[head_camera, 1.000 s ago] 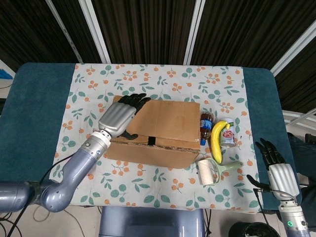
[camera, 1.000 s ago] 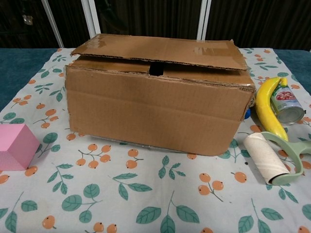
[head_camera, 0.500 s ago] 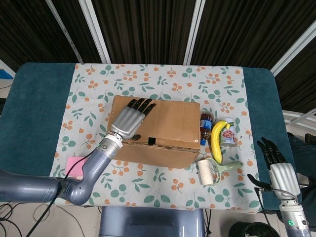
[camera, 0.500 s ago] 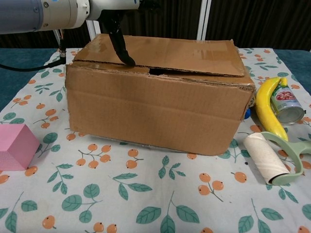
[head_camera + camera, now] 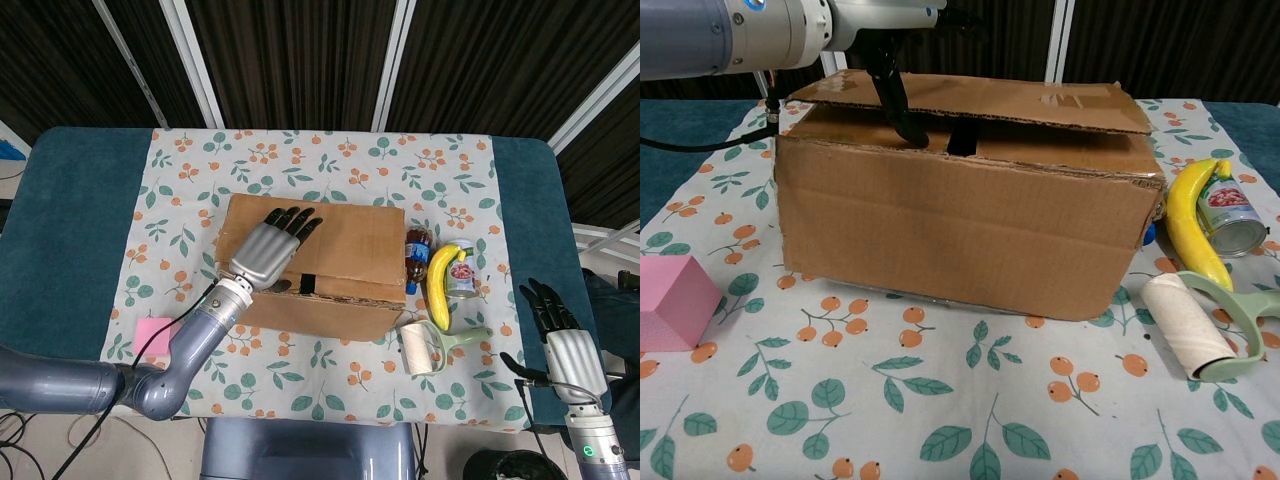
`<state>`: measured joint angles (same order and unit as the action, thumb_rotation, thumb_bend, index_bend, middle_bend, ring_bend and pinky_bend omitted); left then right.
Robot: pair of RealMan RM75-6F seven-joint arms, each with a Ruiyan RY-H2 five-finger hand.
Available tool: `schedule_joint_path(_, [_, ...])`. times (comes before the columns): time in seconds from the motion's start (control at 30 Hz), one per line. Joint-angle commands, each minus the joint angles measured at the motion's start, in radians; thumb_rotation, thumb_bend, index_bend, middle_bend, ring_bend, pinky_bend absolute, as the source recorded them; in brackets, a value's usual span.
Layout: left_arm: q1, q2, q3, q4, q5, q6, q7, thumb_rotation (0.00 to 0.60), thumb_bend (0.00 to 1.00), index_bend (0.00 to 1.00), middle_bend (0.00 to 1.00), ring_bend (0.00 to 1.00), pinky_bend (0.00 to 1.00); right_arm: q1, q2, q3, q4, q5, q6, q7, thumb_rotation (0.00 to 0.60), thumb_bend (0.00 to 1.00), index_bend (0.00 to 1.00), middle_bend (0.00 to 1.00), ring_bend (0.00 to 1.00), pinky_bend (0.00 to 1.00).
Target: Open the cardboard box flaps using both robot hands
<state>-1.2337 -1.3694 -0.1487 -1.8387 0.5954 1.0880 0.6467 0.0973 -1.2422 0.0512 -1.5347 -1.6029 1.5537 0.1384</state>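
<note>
From overhead, the cardboard box (image 5: 315, 262) is sitting in the middle of the floral tablecloth (image 5: 320, 165), with a small bottle (image 5: 417, 256) tucked against its right end. The left hand (image 5: 270, 248) is lying over the near left part of the box top, dark fingers (image 5: 298, 220) stretched forward and slightly fanned across the top flap (image 5: 340, 245), holding nothing that I can make out. The right hand (image 5: 562, 340) is hanging well off to the right, beyond the cloth, over the blue table cover, fingers straight and apart, gripping nothing. A banana (image 5: 441, 284) is leaning beside a tin can (image 5: 462, 280), and a lint roller (image 5: 430, 347) is lying just in front of them. A pink block (image 5: 152, 331) is peeking out beside the left forearm.

From the chest camera, the cardboard box (image 5: 965, 225) is filling the middle of the scene. Its top flap (image 5: 970, 100) is standing slightly raised, with a gap showing beneath its front edge. The left hand (image 5: 880, 45) is coming in from the upper left, and one dark digit (image 5: 900, 108) is reaching down in front of that edge into the gap; whether it is pressing on the cardboard I cannot tell. The banana (image 5: 1189, 225), tin can (image 5: 1230, 217), lint roller (image 5: 1195, 322) and pink block (image 5: 672, 300) are all resting on the cloth.
</note>
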Motion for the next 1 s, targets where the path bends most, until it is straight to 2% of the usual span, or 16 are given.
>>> schedule_joint_path(0.03, [0.002,0.0,-0.002,-0.002,-0.002,-0.003,0.001,0.6,0.13,0.0,0.0,0.0,0.1,-0.001,0.0,0.001,-0.001,0.001,0.001,0.0,0.6,0.24,0.0,0.0,0.02,0.23])
schedule_joint_path(0.23, [0.005,-0.005,-0.008,0.009,0.016,0.002,0.02,0.6,0.14,0.0,0.0,0.0,0.1,-0.001,0.001,0.001,-0.002,0.002,0.001,0.001,0.6,0.24,0.0,0.0,0.02,0.23])
schedule_joint_path(0.53, [0.001,-0.043,-0.008,0.124,0.027,-0.005,0.064,0.6,0.15,0.0,0.0,0.0,0.1,-0.002,0.003,0.002,-0.006,0.005,0.001,0.006,0.6,0.24,0.0,0.0,0.02,0.23])
schedule_joint_path(0.73, [0.005,-0.052,-0.035,0.162,0.038,-0.002,0.056,0.6,0.36,0.0,0.0,0.0,0.1,-0.003,0.002,0.004,-0.007,0.006,0.003,0.006,0.6,0.24,0.0,0.0,0.02,0.23])
schedule_joint_path(1.0, [-0.008,-0.03,-0.1,0.202,0.077,-0.006,0.04,0.6,0.39,0.0,0.0,0.0,0.1,-0.003,0.003,0.003,-0.009,0.006,0.001,0.008,0.6,0.24,0.0,0.0,0.02,0.23])
